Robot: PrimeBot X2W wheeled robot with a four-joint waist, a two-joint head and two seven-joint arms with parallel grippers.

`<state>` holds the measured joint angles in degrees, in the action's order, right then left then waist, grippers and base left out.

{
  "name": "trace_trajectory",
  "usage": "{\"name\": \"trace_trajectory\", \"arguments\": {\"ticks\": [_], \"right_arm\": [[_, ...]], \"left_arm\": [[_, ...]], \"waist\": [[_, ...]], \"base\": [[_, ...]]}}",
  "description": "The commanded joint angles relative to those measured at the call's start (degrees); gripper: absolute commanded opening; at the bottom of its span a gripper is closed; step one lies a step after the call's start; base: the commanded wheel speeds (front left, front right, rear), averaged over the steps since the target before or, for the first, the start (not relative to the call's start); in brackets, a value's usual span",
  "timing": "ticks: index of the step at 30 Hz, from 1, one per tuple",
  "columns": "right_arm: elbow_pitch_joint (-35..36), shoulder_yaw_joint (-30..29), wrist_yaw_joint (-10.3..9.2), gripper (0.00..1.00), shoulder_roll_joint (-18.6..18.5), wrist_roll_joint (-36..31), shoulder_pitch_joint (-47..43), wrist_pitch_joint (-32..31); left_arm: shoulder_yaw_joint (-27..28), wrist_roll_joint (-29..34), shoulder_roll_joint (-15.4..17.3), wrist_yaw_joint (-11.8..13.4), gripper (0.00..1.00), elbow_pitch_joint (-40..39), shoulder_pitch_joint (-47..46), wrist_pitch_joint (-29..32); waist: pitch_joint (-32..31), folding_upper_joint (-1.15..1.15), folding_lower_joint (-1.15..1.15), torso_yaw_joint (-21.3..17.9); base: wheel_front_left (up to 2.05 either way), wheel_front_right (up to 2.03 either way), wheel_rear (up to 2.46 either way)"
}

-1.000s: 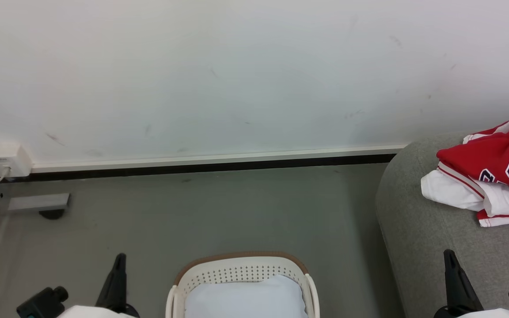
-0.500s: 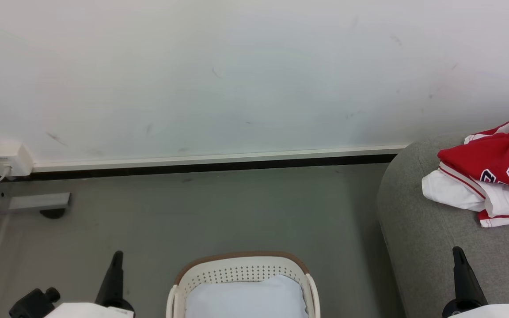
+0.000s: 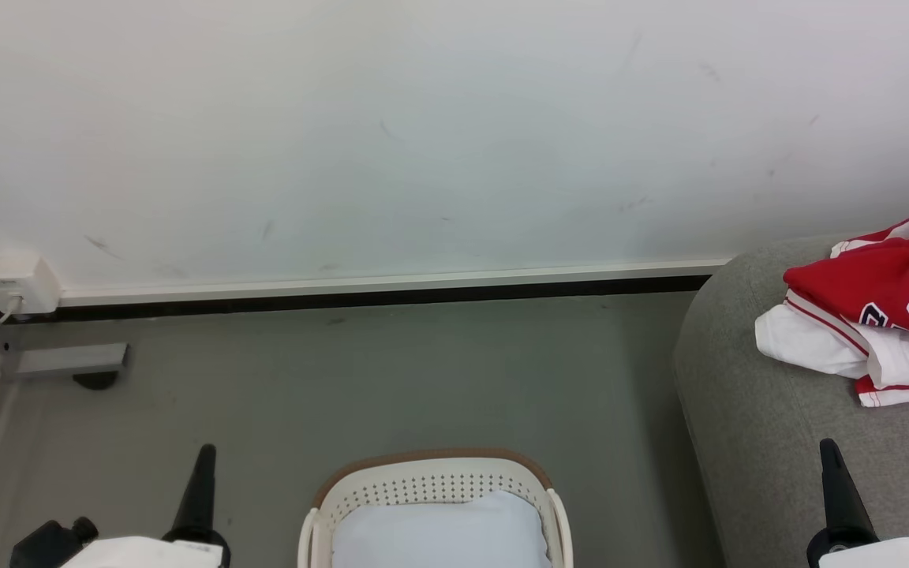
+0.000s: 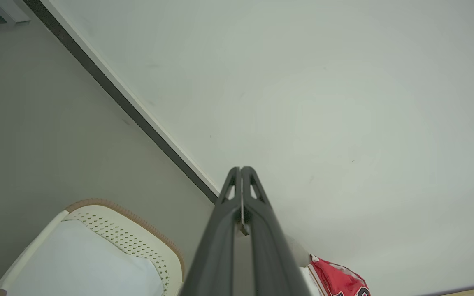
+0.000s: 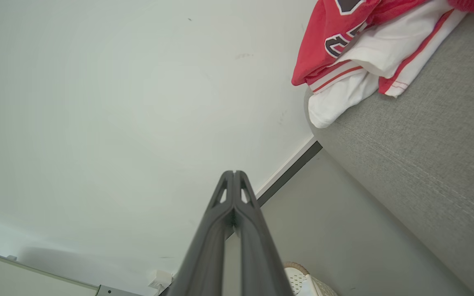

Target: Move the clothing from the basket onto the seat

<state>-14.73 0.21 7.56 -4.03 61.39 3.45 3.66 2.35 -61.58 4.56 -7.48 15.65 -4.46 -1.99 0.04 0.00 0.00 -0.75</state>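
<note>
While apart from one basket (image 3: 431,464), one jersey (image 3: 869,288) on one seat (image 3: 746,430)

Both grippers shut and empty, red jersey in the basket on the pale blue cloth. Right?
No: the head view shows the red jersey on the grey sofa; the basket holds the pale blue cloth. The left gripper and right gripper are shut, empty.

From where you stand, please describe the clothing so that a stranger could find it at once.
Look at the grey sofa on the right. The jersey lies crumpled on it. It alone is red, with white panels and a black number.
</note>
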Motion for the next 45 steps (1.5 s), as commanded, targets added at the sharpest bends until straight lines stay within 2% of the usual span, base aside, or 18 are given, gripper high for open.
{"name": "trace_trajectory", "arguments": {"ticks": [1, 20, 45], "right_arm": [[0.8, -0.4, -0.07, 0.0, -0.6, 2.2, 1.5, -0.4], [0.9, -1.9, -0.08, 0.0, -0.6, 13.0, 1.9, -3.3], [0.9, -3.7, -0.11, 0.0, -0.4, 24.1, 2.5, -6.5]], "left_arm": [[0.5, -1.8, 0.1, 0.0, 0.0, -0.7, -1.2, 0.5], [1.9, -12.0, -0.5, 0.0, 0.0, -1.1, -1.6, 3.4], [3.3, -22.7, -1.2, 0.0, 0.0, -1.4, -1.8, 6.5]], "waist": [[0.0, 0.0, 0.0, 0.0], [0.0, 0.0, 0.0, 0.2], [0.1, 0.0, 0.0, 0.5]], "base": [[0.0, 0.0, 0.0], [0.0, 0.0, 0.0], [0.0, 0.0, 0.0]]}}
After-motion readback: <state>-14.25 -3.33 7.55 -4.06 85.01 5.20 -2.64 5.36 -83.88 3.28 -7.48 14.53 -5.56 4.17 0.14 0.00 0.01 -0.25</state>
